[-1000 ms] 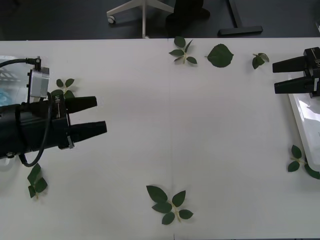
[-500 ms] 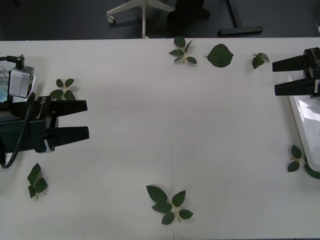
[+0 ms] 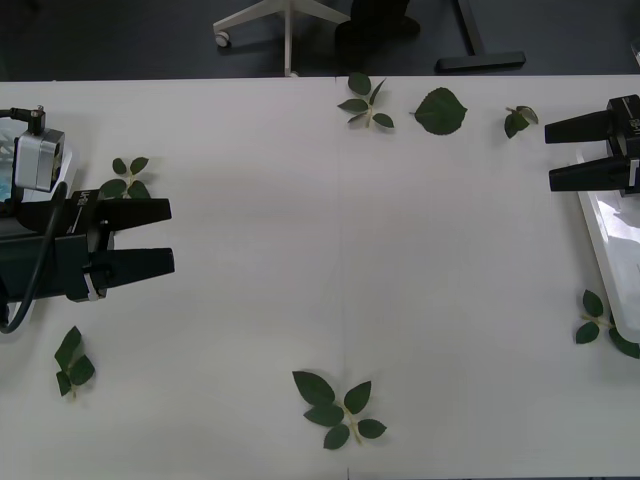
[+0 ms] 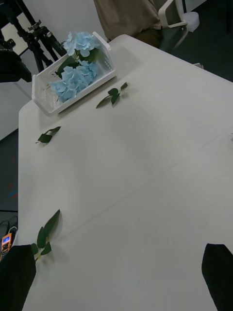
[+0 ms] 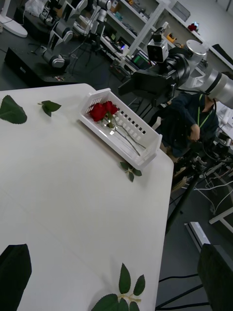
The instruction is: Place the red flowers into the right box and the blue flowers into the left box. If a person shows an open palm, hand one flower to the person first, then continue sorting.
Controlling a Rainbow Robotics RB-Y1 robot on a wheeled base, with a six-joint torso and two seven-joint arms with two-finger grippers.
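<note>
The red flowers [image 5: 102,111] lie inside the right box [image 5: 137,146], a white tray at the table's right end [image 3: 603,232]. The blue flowers [image 4: 76,69] fill the left box [image 4: 73,99] at the table's left end. My left gripper [image 3: 171,237] hovers open over the left side of the table, just inward of the left box, with nothing between its fingers. My right gripper [image 3: 548,155] hangs open and empty at the far right, above the far end of the right box. In the left wrist view that right gripper [image 5: 145,87] hovers over the tray.
Loose green leaf sprigs are scattered on the white table: at the far edge [image 3: 365,103], a large single leaf [image 3: 440,110], near the front middle [image 3: 338,408], by the left gripper [image 3: 125,177] and front left [image 3: 70,360]. An office chair base [image 3: 280,15] stands beyond the table.
My left gripper has drawn back to the left, toward the left box, staying open. The right gripper has not moved.
</note>
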